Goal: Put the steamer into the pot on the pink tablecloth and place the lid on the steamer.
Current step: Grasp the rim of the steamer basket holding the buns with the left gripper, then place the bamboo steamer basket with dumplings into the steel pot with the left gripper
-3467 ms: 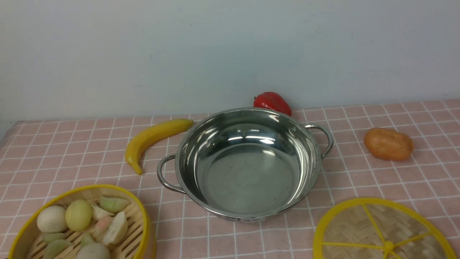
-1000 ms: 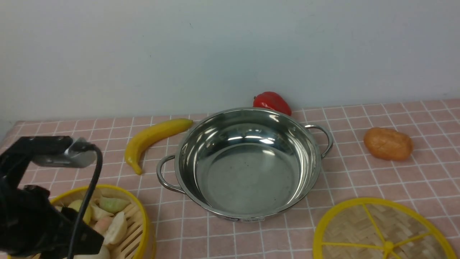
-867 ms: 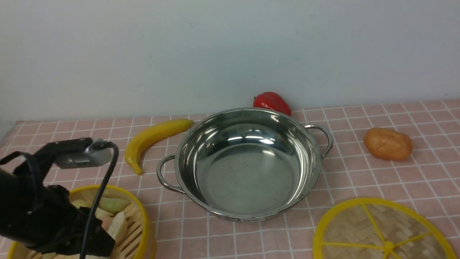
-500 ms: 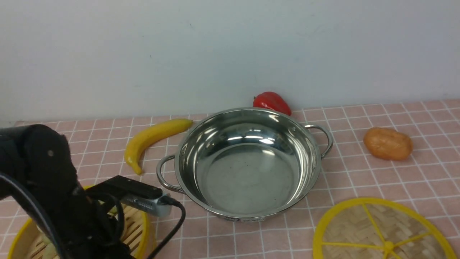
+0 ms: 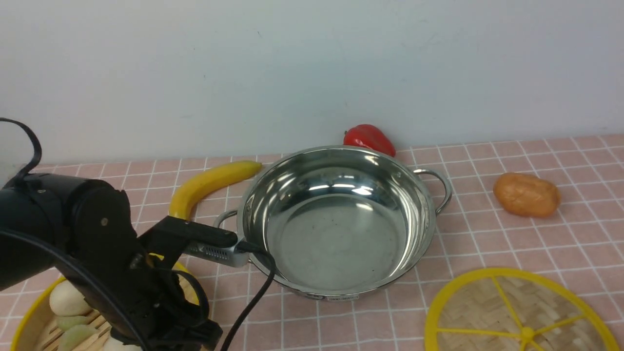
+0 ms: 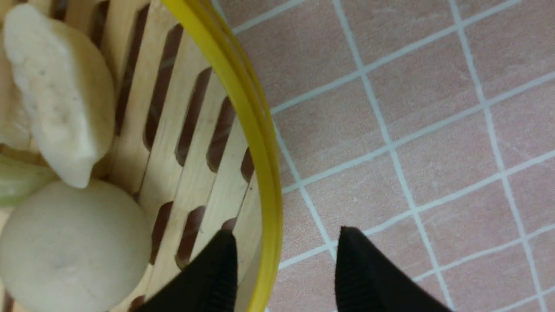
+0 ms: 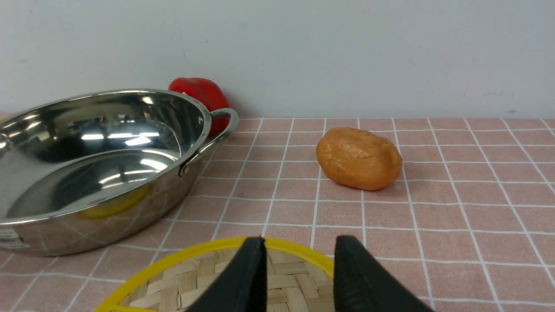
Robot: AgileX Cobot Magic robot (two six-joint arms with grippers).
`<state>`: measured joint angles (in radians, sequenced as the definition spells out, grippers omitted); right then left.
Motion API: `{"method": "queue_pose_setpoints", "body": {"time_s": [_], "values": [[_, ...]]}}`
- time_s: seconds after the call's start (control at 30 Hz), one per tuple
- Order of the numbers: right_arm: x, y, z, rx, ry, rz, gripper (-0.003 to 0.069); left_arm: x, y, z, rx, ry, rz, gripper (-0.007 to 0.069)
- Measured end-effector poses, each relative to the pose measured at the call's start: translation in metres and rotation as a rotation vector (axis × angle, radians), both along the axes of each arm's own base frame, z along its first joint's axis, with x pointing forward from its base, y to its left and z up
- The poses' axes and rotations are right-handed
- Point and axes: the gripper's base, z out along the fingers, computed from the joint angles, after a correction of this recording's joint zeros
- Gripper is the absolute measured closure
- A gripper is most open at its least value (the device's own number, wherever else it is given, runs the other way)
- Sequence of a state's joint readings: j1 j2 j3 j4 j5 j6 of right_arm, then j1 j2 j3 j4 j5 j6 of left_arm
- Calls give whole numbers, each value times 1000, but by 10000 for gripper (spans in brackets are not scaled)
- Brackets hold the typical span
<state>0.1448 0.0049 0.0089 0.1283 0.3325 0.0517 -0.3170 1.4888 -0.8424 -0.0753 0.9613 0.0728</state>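
The steamer (image 5: 29,304) stands at the near left of the pink tablecloth (image 5: 512,243), mostly covered by my left arm (image 5: 97,243). In the left wrist view my left gripper (image 6: 286,232) is open and straddles the steamer's yellow rim (image 6: 256,130); one finger is inside the basket and the other is over the cloth. The shiny pot (image 5: 336,229) sits empty in the middle. Flat at the near right lies the lid (image 5: 516,312). My right gripper (image 7: 299,239) is open held back on the near side of the lid, with nothing between its fingers.
White buns (image 6: 65,260) and dumplings fill the steamer. A banana (image 5: 209,183) lies just left of the pot. A red pepper (image 5: 369,138) sits behind the pot by the wall. An orange potato (image 5: 526,195) is to the pot's right.
My left arm came in from the left and swung over the steamer, toward the pot's near handle. Pot, lid and the other foods have not moved.
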Motion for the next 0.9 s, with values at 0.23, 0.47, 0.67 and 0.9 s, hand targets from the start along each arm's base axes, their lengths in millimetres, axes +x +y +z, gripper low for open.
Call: {"method": "queue_pose_setpoints", "body": {"time_s": [0.23, 0.47, 0.67, 0.9], "values": [[0, 0, 0, 0, 0, 0, 419, 11, -3, -33, 35, 91, 0, 312], [0, 0, 0, 0, 0, 0, 419, 18, -4, -51, 59, 132, -4, 503], [0, 0, 0, 0, 0, 0, 419, 18, 1, -46, 140, 145, -75, 599], [0, 0, 0, 0, 0, 0, 419, 22, 13, 18, 244, 27, -174, 595]]}}
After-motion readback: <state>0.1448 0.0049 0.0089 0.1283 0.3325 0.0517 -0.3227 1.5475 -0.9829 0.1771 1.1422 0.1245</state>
